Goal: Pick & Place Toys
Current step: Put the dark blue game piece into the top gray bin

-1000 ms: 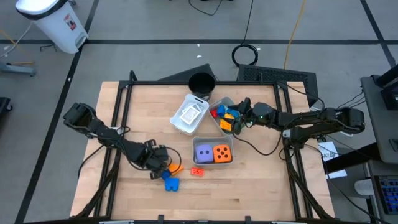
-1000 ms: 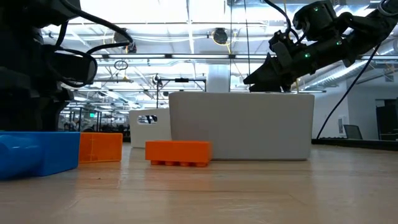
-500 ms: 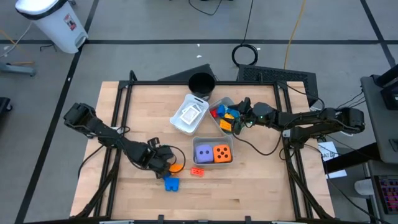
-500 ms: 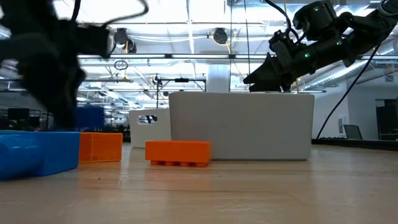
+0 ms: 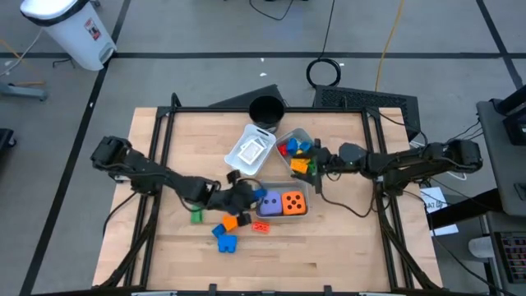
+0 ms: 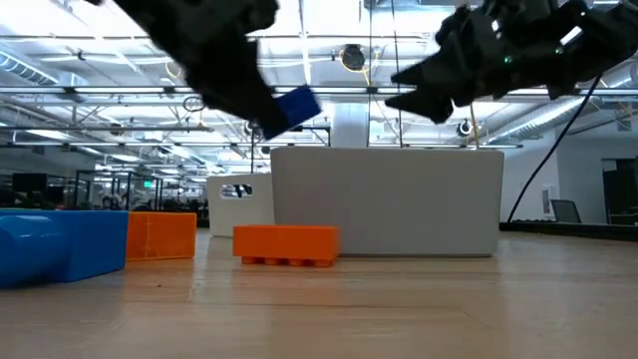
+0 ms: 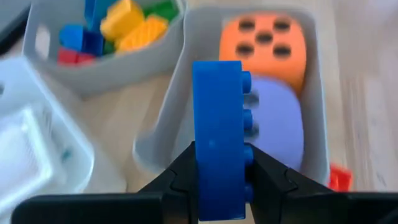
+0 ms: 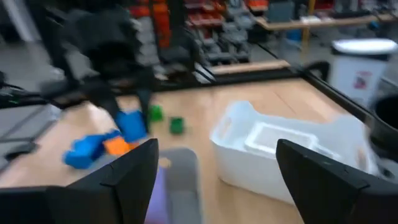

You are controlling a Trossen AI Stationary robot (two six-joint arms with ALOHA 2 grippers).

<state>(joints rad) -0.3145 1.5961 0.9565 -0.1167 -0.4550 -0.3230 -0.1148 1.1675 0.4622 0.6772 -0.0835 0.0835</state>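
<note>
Two hands worked over a pale wooden tabletop (image 5: 329,238) framed in black rails. The left hand (image 5: 246,195) was clamped on a blue block (image 7: 216,140), held in the air just beside the grey tray (image 7: 314,99) with the orange die (image 7: 264,46) and purple die (image 7: 277,127). Near that hand lay other blue blocks (image 5: 225,242), orange blocks (image 6: 286,245) and a green block (image 5: 196,216). The right hand (image 5: 316,163) hung with fingers spread wide over the tray of mixed blocks (image 5: 297,150). Beyond stretched grey floor with dark lines, a white bin (image 5: 70,31) and a ceiling of strip lights (image 6: 90,150).
</note>
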